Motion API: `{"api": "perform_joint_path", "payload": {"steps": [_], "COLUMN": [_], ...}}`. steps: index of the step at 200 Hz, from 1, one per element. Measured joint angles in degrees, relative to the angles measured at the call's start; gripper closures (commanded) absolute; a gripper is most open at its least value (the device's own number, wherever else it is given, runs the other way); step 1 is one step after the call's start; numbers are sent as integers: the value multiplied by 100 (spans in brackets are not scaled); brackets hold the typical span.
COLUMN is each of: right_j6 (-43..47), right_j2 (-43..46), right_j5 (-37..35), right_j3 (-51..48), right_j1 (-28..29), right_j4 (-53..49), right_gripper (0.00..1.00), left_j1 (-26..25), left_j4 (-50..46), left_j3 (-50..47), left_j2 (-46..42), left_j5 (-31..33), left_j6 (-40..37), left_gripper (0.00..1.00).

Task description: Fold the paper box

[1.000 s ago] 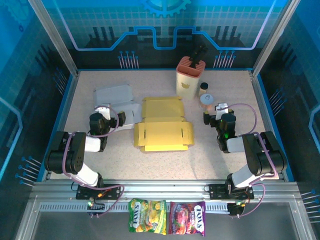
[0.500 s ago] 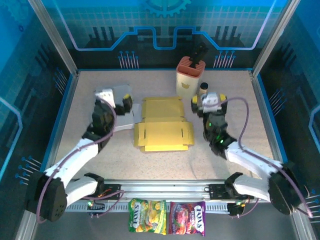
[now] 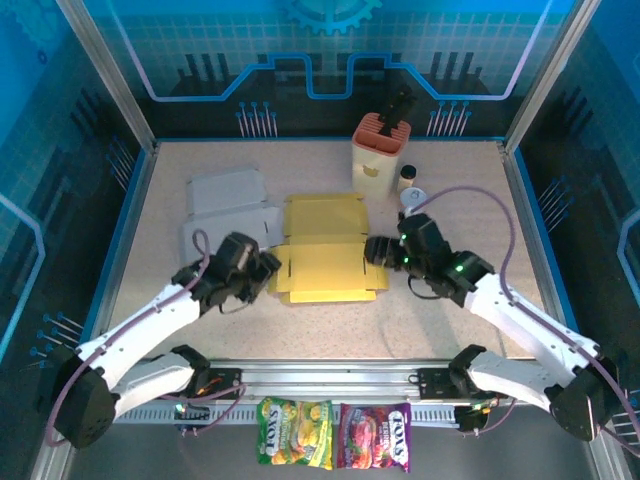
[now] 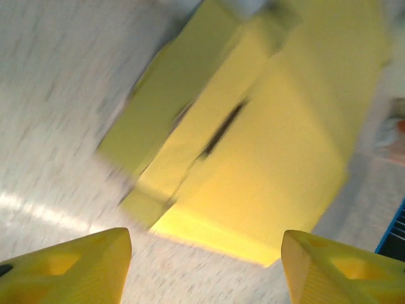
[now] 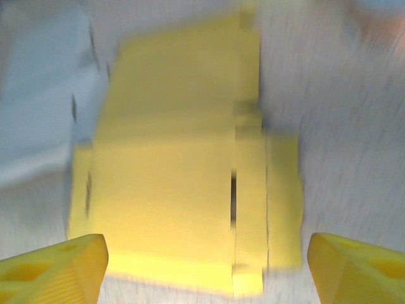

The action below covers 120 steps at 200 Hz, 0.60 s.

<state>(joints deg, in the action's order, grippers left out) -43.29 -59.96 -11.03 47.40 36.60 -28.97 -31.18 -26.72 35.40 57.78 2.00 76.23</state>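
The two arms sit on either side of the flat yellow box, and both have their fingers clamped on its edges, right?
Not quite. The arms do sit on either side of the flat yellow box, but neither has clamped it. The left fingers and the right fingers are spread wide open, with the box lying ahead of them. The two wrist views show this.

The left tool has swung in from over the grey sheet to the left edge of the yellow box; the right tool has come from beside the small jar to its right edge; both arms now reach higher and further inward.
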Motion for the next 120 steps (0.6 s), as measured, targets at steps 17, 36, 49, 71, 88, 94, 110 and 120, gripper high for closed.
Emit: {"api": "perform_joint_path", "payload": {"steps": [17,36,49,71,88,94,110,120], "right_j6": [-280,-516,-640,-809,-901,-925,-977,-1016], "right_j2": [-149,-243,-273,-356,-387,-387,-391,-391], "right_j5": [509,927,1154,1449,1596,1631,1725,1764], "right_j3": [-363,-568,-623,-662,-721,-737,-776,-807], "right_j1": [103,118,118,118,118,118,118,118], "right_j4": [-42,72,199,455,597,632,719,756], "right_gripper": [18,18,18,19,19,19,19,19], "left_j1": [-398,-540,-553,-555,-560,-566,-575,-575], "left_j4": [326,796,1078,1862,2422,2559,2758,2874], "left_j3": [-745,-1248,-1333,-1388,-1499,-1539,-1585,-1587], "left_j2": [-273,-262,-151,166,446,540,669,695], "left_j5": [20,164,275,424,487,525,599,636], "left_j6": [896,1561,1856,2277,2483,2551,2634,2697], "left_gripper": [44,44,44,46,47,47,48,48]}}
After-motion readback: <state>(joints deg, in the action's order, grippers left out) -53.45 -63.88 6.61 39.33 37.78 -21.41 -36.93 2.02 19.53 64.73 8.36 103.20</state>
